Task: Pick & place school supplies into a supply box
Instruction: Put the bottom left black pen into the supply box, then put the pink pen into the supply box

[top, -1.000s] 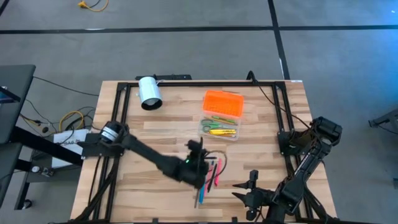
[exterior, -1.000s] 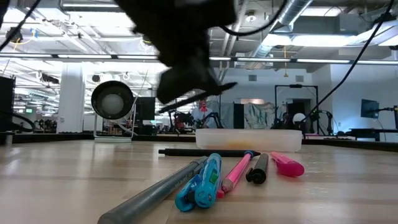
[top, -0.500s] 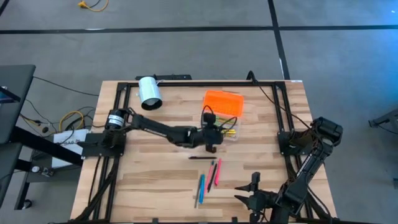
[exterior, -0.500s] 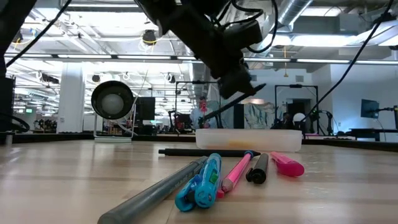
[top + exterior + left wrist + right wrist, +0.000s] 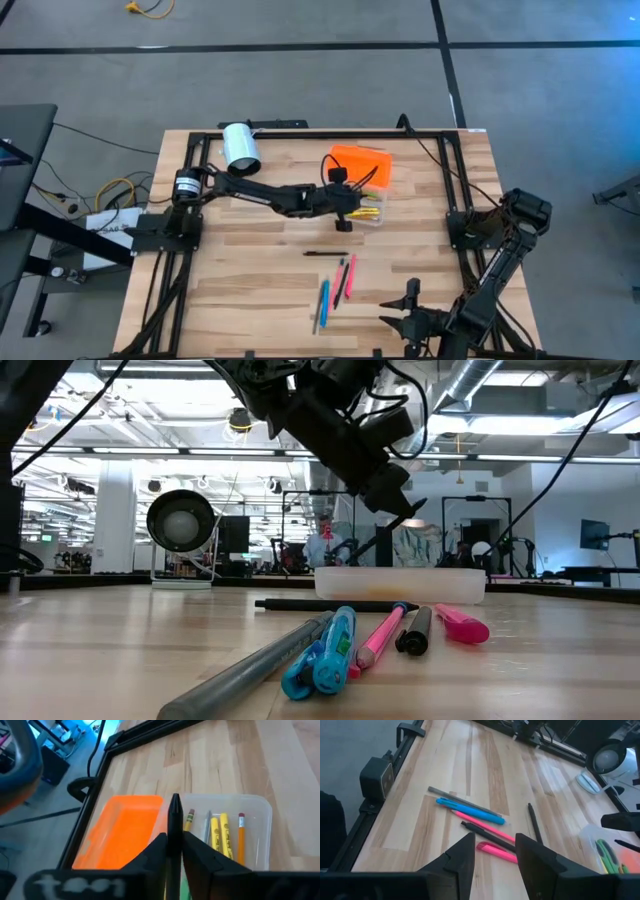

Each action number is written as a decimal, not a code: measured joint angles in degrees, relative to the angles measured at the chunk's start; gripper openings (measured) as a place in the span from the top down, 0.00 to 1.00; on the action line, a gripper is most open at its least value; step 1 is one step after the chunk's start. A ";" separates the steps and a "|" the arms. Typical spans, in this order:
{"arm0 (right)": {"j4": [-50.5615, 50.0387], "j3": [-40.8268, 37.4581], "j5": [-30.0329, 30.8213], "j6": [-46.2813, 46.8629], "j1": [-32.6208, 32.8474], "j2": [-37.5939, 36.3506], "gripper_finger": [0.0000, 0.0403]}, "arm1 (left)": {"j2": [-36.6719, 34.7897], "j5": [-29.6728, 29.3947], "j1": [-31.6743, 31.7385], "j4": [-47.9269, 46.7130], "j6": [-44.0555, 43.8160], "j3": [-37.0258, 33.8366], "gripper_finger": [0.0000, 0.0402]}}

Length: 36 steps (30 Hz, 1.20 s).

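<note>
Your supply box (image 5: pixel 357 201) sits far-centre on the pale wood-plank counter (image 5: pixel 250 280): clear plastic tray holding yellow pencils (image 5: pixel 220 832), glossy orange lid (image 5: pixel 360 164) open behind it. Over it, the left gripper (image 5: pixel 173 847) has its fingers clenched on a slim black pen (image 5: pixel 174 815). Loose pens (image 5: pixel 335 285) lie nearer. The right gripper (image 5: pixel 494 855) waits near-right, fingers released.

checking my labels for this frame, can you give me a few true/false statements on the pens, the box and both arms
1. The left gripper holds a black pen over the supply box. True.
2. The box is empty. False: yellow pencils and green-handled scissors lie inside.
3. The right gripper grips a pink pen. False: its jaws are open and empty above the table.
4. Several pens remain on the table. True.
</note>
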 joint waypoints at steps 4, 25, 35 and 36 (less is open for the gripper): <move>0.00 -0.01 -0.05 0.00 -0.04 0.00 0.67 | -0.02 -0.27 0.10 -0.09 -0.05 0.00 0.74; -0.41 -0.01 -1.66 1.54 -2.73 0.02 0.67 | -9.49 2.22 -13.52 -31.39 -7.10 0.02 0.55; 0.46 -0.01 -3.37 3.49 -9.10 0.04 0.67 | -9.79 -3.75 -28.24 -43.08 -23.30 -3.87 0.55; 0.49 -0.01 -3.43 4.37 -10.14 0.04 0.67 | -9.79 -5.86 -29.81 -43.36 -24.69 -4.53 0.55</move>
